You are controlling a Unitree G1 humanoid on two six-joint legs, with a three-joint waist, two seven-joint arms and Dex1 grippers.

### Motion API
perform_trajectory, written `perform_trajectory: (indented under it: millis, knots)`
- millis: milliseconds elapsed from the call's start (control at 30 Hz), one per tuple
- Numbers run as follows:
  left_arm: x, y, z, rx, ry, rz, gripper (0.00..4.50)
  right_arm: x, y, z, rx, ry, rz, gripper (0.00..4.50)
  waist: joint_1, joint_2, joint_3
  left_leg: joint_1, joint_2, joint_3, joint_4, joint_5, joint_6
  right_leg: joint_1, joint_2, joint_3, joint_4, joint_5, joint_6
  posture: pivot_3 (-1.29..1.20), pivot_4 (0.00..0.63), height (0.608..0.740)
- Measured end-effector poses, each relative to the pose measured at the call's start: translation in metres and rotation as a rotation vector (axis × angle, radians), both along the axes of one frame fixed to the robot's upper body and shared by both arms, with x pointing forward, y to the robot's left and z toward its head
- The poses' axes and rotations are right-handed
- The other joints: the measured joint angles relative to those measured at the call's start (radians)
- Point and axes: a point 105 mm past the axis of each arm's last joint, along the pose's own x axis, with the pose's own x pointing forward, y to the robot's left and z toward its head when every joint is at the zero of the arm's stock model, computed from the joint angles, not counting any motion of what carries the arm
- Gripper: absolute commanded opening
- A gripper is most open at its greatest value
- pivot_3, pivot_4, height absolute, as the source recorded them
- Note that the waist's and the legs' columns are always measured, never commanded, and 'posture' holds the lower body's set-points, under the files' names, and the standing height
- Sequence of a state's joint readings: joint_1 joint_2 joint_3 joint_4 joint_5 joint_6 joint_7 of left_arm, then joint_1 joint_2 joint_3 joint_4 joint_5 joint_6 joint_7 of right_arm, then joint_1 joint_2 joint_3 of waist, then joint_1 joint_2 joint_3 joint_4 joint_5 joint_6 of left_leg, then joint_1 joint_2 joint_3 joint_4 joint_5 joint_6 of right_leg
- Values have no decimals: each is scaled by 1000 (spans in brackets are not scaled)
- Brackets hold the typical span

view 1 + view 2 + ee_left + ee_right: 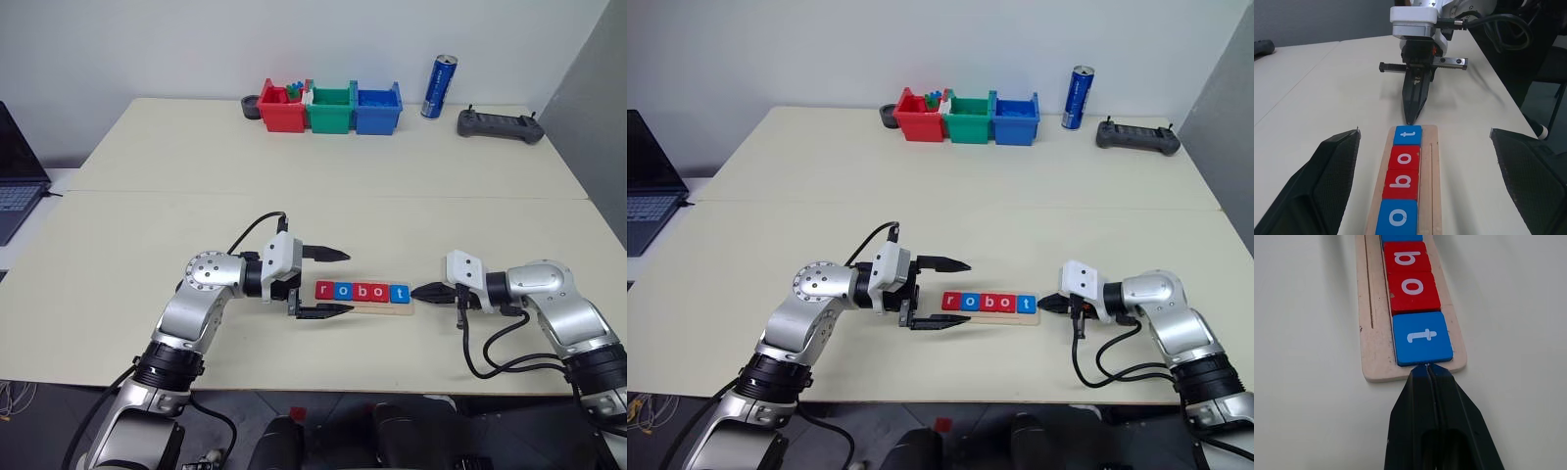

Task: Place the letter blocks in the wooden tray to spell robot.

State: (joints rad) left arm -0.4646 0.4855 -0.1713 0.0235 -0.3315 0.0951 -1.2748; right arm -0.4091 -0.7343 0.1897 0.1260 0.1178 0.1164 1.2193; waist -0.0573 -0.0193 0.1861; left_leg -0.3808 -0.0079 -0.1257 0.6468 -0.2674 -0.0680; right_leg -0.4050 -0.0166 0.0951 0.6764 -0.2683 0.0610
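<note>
On the far side of the table (147, 147), at about 12 o'clock, three bins stand in a row, touching: a red bin (281, 110), a green bin (331, 111) and a blue bin (378, 110). Small coloured toys (294, 89) lie in the red one. A dark round object (251, 106) sits just beside the red bin. At 1 o'clock a blue can (439, 86) stands upright, and near it lies a black controller (500, 124). A laptop (18, 176) is at 9 o'clock.

**Where our cameras sit**

We've got two head cams looking forward and down over the table (323, 186), basically the same shot. Each wrist cam looks low along the wooden tray (1430, 161) from opposite ends, really close, so both catch the letter blocks (1422, 335) sideways.
</note>
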Motion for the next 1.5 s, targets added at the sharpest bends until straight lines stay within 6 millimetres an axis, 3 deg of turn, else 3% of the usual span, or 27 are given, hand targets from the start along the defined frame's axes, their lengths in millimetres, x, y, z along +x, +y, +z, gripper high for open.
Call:
perform_trajectory:
  millis: [633, 800, 967, 1100, 1500]
  knots:
    - [0, 0, 0, 1, 2, 1, 4500, 1, 6, 3, 1, 0, 15, 32, 0, 0, 0, 0, 0, 0, 0, 0, 0, 0, 0, 0, 0, 0, 0, 0, 150, 740]
    - [1, 5, -2, 23, 6, 13, 4500, -5, -1, 10, -23, 9, 35, 1202, 0, 0, 0, 0, 0, 0, 0, 0, 0, 0, 0, 0, 0, 0, 0, 0, 150, 740]
    - [3, 13, -11, 62, 14, 63, 4500, -10, -10, 18, -22, 35, 26, 3042, 0, 0, 0, 0, 0, 0, 0, 0, 0, 0, 0, 0, 0, 0, 0, 0, 150, 740]
    - [6, 18, -12, 87, 5, 94, 4500, -12, -6, 28, 23, 43, 21, 4475, 0, 0, 0, 0, 0, 0, 0, 0, 0, 0, 0, 0, 0, 0, 0, 0, 150, 740]
    - [6, 30, -20, 145, 9, 134, 4500, -19, 4, 33, 72, 65, 5, 4475, 1, 0, 0, 0, 0, 0, 0, 0, 0, 0, 0, 0, 0, 0, 0, 0, 150, 740]
